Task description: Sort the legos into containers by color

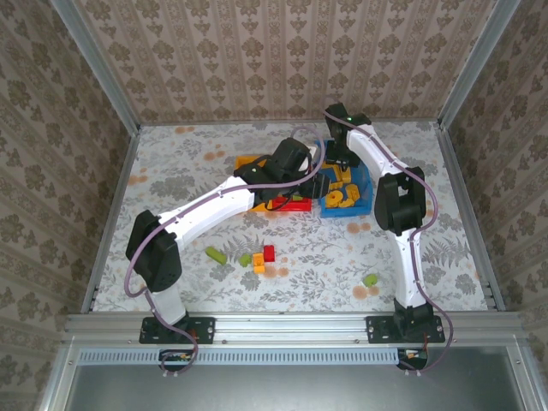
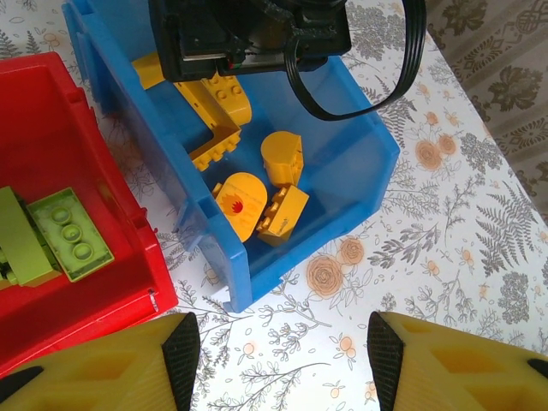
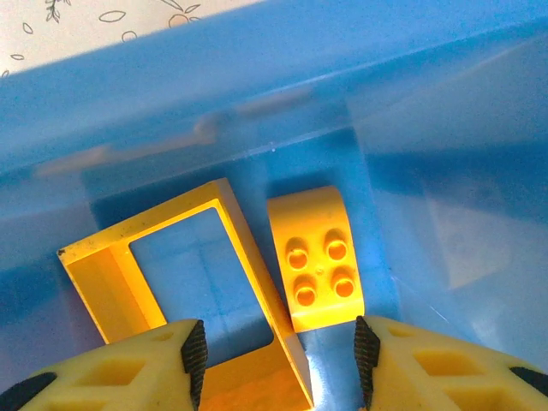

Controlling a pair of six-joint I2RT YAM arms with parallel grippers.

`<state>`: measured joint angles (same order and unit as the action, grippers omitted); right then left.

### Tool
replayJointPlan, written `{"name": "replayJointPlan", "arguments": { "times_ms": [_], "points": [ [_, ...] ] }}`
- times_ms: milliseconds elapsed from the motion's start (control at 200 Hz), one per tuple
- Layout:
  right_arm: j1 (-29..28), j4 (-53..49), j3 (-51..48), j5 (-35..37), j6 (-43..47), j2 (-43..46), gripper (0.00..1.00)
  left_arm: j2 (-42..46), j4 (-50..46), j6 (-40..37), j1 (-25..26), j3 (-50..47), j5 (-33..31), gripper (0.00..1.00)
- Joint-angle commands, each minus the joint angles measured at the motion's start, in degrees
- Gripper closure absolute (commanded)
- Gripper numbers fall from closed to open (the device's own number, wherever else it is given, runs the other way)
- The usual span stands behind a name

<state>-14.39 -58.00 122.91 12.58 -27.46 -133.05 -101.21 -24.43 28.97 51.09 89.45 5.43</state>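
A handful of loose bricks (image 1: 269,253), green, red and orange, lie on the near counter (image 1: 428,171), well apart from the bins. The left end effector (image 2: 282,360), fingers spread and empty, hovers over bare counter between the red bin (image 2: 68,145), which holds lime green bricks (image 2: 73,233), and the blue bin (image 2: 342,184). Inside the blue bin, the right end effector (image 3: 278,360) stands spread, pinching nothing, just above a yellow frame (image 3: 94,287) and an arched yellow brick (image 3: 317,257). With both arms crowded around one bin, a careless lift could snag the frame's wall, or the wrists could clash and shove the bins askew.
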Motion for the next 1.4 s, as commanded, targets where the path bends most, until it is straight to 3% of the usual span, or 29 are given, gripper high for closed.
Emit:
{"name": "replayJointPlan", "arguments": {
  "times_ms": [0,275,510,595,675,770,910,1160,1300,1395],
  "points": [
    [0.0,-1.7,1.8,0.6,-1.6,0.5,0.46,1.3,-0.9,-1.6,0.3,0.6,0.7,0.43],
    [-3.3,2.6,-3.9,0.1,0.2,10.8,0.46,5.7,-3.0,-2.7,-0.5,-5.1,-0.2,0.42],
    [-7.9,18.9,-35.4,-3.5,4.5,35.2,0.45,11.7,-11.1,-2.3,-0.7,-15.0,-3.3,0.4],
    [-11.7,22.5,-45.4,-4.9,6.8,44.5,0.4,12.6,-15.1,0.1,-0.8,-18.2,-4.2,0.37],
    [-15.6,26.4,-53.8,-12.5,8.8,51.5,0.33,11.8,-18.5,3.5,-0.7,-20.5,-3.9,0.35],
    [-18.9,34.0,-64.0,-30.6,9.0,58.5,0.28,9.7,-21.5,7.8,-0.1,-22.7,-4.2,0.34],
    [-23.2,36.9,-73.4,-39.3,6.3,63.8,0.24,5.9,-22.7,11.3,0.2,-22.1,-4.1,0.33],
    [-24.4,35.4,-79.0,-41.5,4.6,68.8,0.2,-1.4,-26.6,14.4,0.5,-17.6,-5.7,0.33],
    [-24.4,34.4,-79.2,-41.2,5.3,69.2,0.21,-3.4,-25.2,15.3,0.7,-17.8,-4.3,0.38],
    [-24.4,34.3,-79.3,-41.0,5.3,69.3,0.21,-4.6,-24.7,15.4,0.6,-17.2,-4.4,0.48]
  ]
}}
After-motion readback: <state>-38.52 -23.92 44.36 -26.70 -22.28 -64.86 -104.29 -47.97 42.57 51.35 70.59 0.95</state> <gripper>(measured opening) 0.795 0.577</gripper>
